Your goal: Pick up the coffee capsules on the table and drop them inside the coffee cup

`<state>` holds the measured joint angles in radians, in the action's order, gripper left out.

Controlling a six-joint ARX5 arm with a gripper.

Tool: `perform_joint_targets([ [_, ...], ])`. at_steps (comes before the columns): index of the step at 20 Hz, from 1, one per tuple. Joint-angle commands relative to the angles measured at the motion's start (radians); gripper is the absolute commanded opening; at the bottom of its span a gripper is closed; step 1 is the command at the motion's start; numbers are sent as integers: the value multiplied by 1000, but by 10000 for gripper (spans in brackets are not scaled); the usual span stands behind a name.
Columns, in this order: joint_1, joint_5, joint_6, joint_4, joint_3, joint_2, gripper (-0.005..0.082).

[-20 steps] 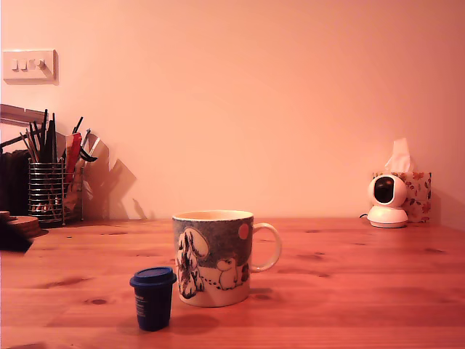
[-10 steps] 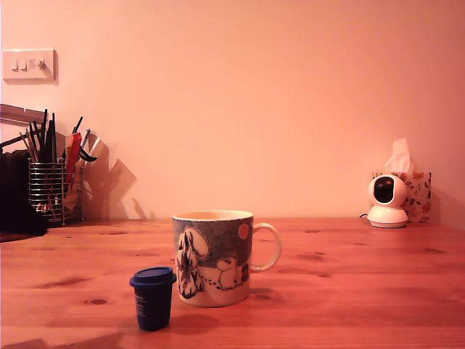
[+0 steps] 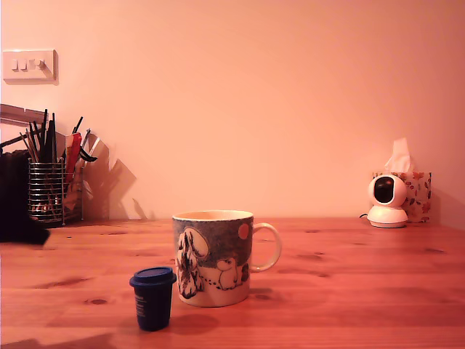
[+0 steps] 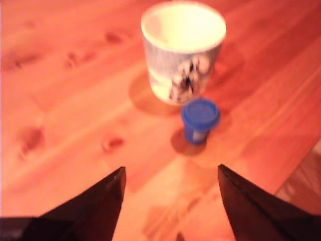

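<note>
A small dark blue coffee capsule (image 3: 152, 298) (image 4: 199, 120) stands upright on the wooden table, lid up, just in front of the coffee cup and to the exterior view's left of it. The coffee cup (image 3: 214, 257) (image 4: 182, 51) is a cream mug with a grey-blue cartoon band, its handle pointing to the exterior view's right; its inside looks empty in the wrist view. My gripper (image 4: 170, 175) hovers above the table, open, with nothing between its dark fingers (image 4: 103, 198), some way short of the capsule. In the exterior view only a dark part of the arm (image 3: 18, 200) shows at the left edge.
A wire utensil holder (image 3: 47, 190) full of dark utensils stands at the back left of the exterior view. A small white camera (image 3: 386, 201) and a tissue box (image 3: 414, 190) sit at the back right. The table's edge (image 4: 306, 165) shows in the wrist view.
The dark arm at the exterior view's left edge has come slightly further into view. Capsule and cup have not moved.
</note>
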<state>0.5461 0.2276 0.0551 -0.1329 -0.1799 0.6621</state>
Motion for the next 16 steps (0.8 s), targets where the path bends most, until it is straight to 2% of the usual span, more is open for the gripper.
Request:
perform_joint_targets([
  [1, 10, 4, -3, 23, -4, 25, 533],
  [6, 25, 3, 7, 92, -4, 106, 533],
  [10, 33, 3, 58, 176, -4, 164, 533],
  [12, 33, 5, 59, 218, -4, 195, 533],
  [16, 33, 39, 95, 272, -4, 260, 531],
])
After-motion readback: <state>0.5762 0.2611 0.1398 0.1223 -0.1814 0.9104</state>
